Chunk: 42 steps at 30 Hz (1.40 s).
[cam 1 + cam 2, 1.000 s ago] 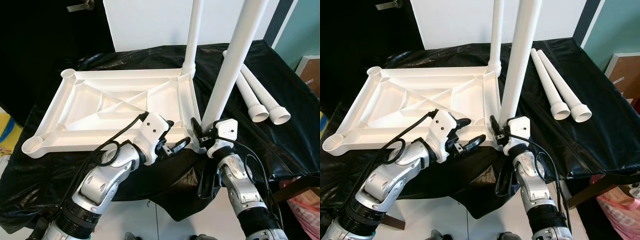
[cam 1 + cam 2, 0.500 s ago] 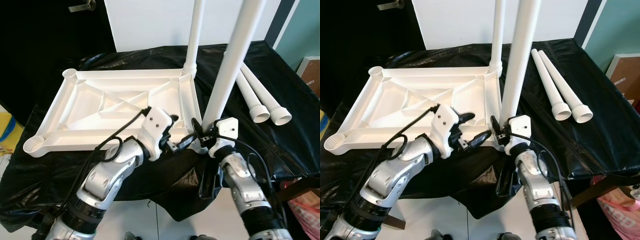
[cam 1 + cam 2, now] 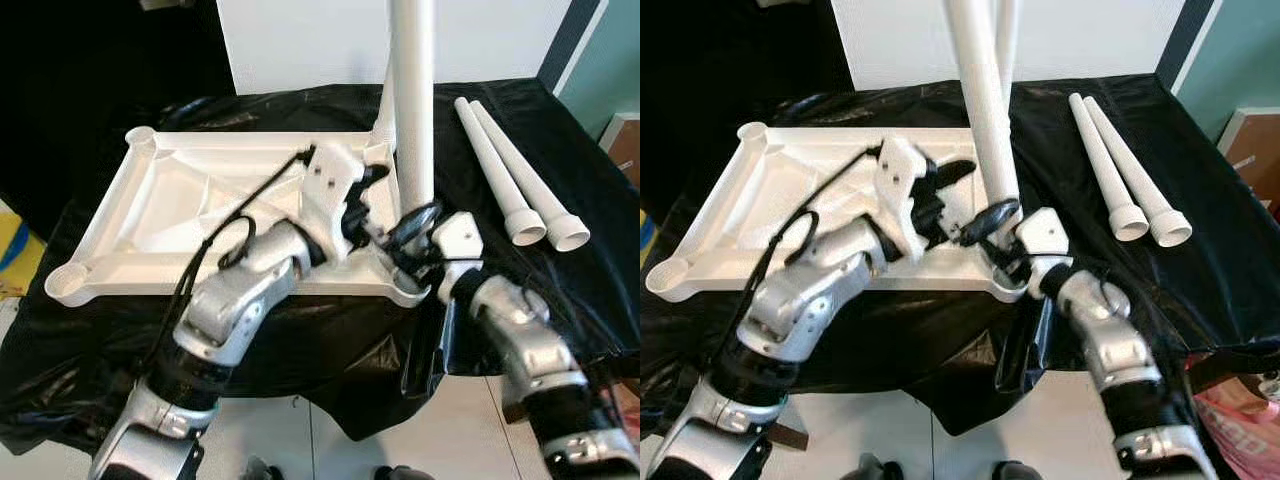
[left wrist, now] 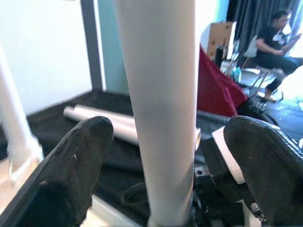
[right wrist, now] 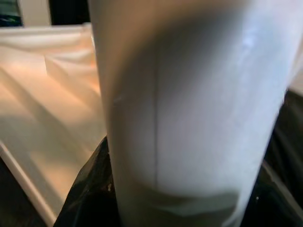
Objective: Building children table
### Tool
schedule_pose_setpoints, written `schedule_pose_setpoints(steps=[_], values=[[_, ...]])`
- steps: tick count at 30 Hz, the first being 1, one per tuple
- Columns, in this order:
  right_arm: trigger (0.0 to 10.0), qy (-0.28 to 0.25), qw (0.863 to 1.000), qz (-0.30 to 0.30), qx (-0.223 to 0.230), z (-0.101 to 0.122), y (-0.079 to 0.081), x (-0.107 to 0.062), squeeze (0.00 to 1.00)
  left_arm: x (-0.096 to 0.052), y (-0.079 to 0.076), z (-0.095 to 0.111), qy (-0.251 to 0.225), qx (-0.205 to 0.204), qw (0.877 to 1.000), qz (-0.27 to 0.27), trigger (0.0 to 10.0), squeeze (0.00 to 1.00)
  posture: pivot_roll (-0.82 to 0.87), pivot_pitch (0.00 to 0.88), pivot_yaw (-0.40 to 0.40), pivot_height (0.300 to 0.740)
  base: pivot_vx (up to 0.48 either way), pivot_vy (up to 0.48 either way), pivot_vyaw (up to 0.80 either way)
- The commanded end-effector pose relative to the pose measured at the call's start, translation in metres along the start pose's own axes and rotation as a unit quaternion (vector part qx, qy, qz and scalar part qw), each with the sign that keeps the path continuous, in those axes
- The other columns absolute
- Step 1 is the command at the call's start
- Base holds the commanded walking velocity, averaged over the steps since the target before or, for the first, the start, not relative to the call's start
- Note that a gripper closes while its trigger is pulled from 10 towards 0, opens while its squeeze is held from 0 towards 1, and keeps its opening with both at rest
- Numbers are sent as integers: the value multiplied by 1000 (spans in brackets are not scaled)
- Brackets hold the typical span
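Observation:
The white tabletop (image 3: 170, 205) lies upside down on a black-covered table. One white leg (image 3: 1007, 45) stands fixed in its far right corner. A second white table leg (image 3: 980, 100) stands nearly upright by the near right corner, with my right gripper (image 3: 1012, 255) shut on its lower end. In the right wrist view this leg (image 5: 189, 94) is pressed close between the dark fingers. My left gripper (image 3: 985, 190) is open and straddles the same leg a little higher. In the left wrist view the leg (image 4: 161, 94) runs between the two fingers (image 4: 71, 179) without touching them. The leg's foot is hidden behind the grippers.
Two loose white legs (image 3: 520, 170) lie side by side on the black cover (image 3: 330, 340) at the right. The table's front edge is just below the tabletop. A person (image 4: 279, 33) sits on a chair far behind. A white wall backs the table.
The held leg swung from leaning right to nearly upright as my right gripper moved. My left arm rose and reached right, bringing its open fingers around the leg.

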State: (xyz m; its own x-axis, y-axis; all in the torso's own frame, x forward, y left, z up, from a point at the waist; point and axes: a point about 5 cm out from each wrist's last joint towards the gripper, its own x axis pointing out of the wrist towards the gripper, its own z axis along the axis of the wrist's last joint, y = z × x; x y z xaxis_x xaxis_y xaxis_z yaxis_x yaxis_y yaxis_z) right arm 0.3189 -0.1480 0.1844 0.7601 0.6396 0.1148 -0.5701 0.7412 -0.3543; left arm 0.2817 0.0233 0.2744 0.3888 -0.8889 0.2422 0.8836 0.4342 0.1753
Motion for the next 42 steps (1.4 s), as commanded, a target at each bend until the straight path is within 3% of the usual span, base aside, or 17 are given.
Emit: schedule_pose_setpoints(steps=[1,6,14,15,16,17,19,20,38,39,42], values=[[10000,-5,1000,26,0,4,0,1,0,1,-12,4,-13,-4,990,-143,10000,0,-98,79,-21,740,0,0,0],[10000,-21,994,104,-8,19,-5,8,0,17,-12,30,-86,-41,979,-179,10000,0,-99,71,-31,740,0,0,0],[10000,-15,990,143,12,25,-10,12,0,21,-12,42,-120,-69,970,-201,10000,0,-97,64,-35,740,0,0,0],[10000,-13,989,147,13,25,-12,12,0,21,-12,43,-125,-77,968,-203,5765,0,-94,63,-35,740,0,0,0],[10000,-13,989,147,13,25,-12,12,0,21,-12,43,-125,-77,968,-203,5765,0,-94,63,-35,740,0,0,0],[10000,-11,988,151,13,25,-14,12,0,21,-11,45,-130,-86,966,-205,2863,0,-93,63,-35,740,0,0,0],[10000,-9,988,153,12,25,-15,12,0,21,-10,46,-133,-91,965,-206,2863,0,-93,63,-35,740,0,0,0],[10000,-9,988,154,11,25,-15,12,0,21,-10,46,-135,-95,965,-206,0,0,-93,63,-35,740,0,0,0],[10000,16,987,155,29,21,-19,11,0,22,-11,45,-109,-65,969,-214,0,0,-93,68,-30,740,0,0,0],[10000,13,988,147,36,21,-20,12,1000,23,-11,45,-103,-58,971,-208,10000,0,-93,69,-31,740,0,0,0],[10000,8,990,135,45,22,-21,14,1000,24,-11,45,-96,-47,974,-200,10000,0,-92,69,-31,740,0,0,0]])
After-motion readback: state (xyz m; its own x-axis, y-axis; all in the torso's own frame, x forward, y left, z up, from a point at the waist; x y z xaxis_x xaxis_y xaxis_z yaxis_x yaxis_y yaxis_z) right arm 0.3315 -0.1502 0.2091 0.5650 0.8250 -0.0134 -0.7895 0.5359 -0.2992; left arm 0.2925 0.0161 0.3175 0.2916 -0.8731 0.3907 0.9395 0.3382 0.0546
